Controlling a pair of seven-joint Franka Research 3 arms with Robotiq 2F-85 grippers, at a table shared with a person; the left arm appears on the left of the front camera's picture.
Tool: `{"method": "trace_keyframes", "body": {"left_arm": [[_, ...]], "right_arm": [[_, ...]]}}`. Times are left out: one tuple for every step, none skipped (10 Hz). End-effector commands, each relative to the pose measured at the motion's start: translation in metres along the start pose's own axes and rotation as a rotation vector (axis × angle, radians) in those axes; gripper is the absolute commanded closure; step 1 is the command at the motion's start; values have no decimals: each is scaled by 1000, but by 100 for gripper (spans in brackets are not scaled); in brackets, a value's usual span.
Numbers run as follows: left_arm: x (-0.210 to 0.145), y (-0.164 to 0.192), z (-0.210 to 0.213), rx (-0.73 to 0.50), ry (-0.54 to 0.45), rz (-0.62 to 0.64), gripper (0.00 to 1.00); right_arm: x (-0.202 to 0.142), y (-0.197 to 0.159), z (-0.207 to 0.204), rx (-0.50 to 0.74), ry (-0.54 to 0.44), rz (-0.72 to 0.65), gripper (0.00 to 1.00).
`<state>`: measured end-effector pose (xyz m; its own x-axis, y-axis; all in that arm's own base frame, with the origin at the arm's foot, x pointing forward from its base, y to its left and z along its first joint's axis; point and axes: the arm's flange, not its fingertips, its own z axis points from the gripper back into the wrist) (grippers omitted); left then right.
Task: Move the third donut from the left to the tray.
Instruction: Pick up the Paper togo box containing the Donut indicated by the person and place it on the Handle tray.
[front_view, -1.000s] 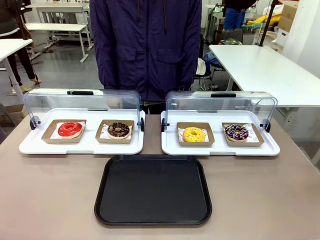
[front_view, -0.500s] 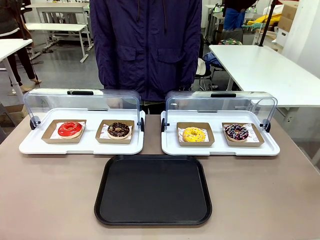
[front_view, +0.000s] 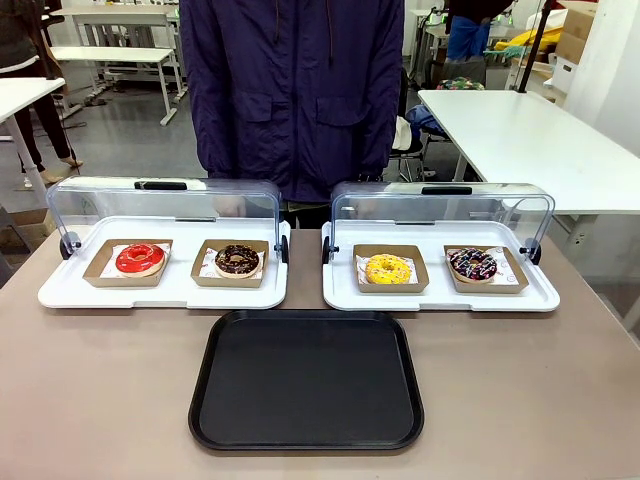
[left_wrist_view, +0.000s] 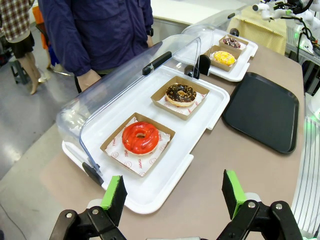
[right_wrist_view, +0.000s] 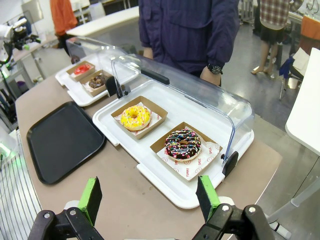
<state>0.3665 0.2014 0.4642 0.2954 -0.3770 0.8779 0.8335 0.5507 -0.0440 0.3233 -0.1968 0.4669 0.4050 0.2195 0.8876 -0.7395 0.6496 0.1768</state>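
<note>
The yellow donut (front_view: 388, 268), a glossy iced ring flecked with coloured sprinkles, lies on white paper (front_view: 362, 266) in a shallow brown cardboard box (front_view: 392, 286). The box sits on the left half of the right white tray (front_view: 440, 298), smooth plastic with rounded corners, whose clear domed lid (front_view: 440, 205) is swung back toward the far side. Beside it on the same tray a dark donut (front_view: 472, 264) with sprinkles has its own box. The left white tray (front_view: 160, 292), lid likewise raised, carries a red donut (front_view: 139, 258) and a chocolate donut (front_view: 237, 260). Nearer the robot, centred before both, the black tray (front_view: 305, 380) lies flat on the grey-brown counter (front_view: 100, 400), its rim raised and its corners rounded. A person in a dark blue jacket (front_view: 290, 90) stands at the far edge. The left hand (left_wrist_view: 173, 192) hangs above the counter's end by the red donut, its green-padded fingers spread apart. The right hand (right_wrist_view: 149, 196), above the opposite end, is spread the same way.
</note>
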Motion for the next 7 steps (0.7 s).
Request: {"method": "trace_keyframes", "body": {"left_arm": [[1,0,1,-8,-1,-8,0],[1,0,1,-8,-1,-8,0],[1,0,1,-8,-1,-8,0],[1,0,1,-8,-1,-8,0],[1,0,1,-8,-1,-8,0],[1,0,1,-8,-1,-8,0],[1,0,1,-8,-1,-8,0]], "right_arm": [[3,-2,-1,-5,-25,12,0],[3,-2,-1,-5,-25,12,0],[3,-2,-1,-5,-25,12,0],[3,-2,-1,-5,-25,12,0],[3,-2,-1,-5,-25,12,0],[3,-2,-1,-5,-25,12,0],[3,-2,-1,-5,-25,12,0]]}}
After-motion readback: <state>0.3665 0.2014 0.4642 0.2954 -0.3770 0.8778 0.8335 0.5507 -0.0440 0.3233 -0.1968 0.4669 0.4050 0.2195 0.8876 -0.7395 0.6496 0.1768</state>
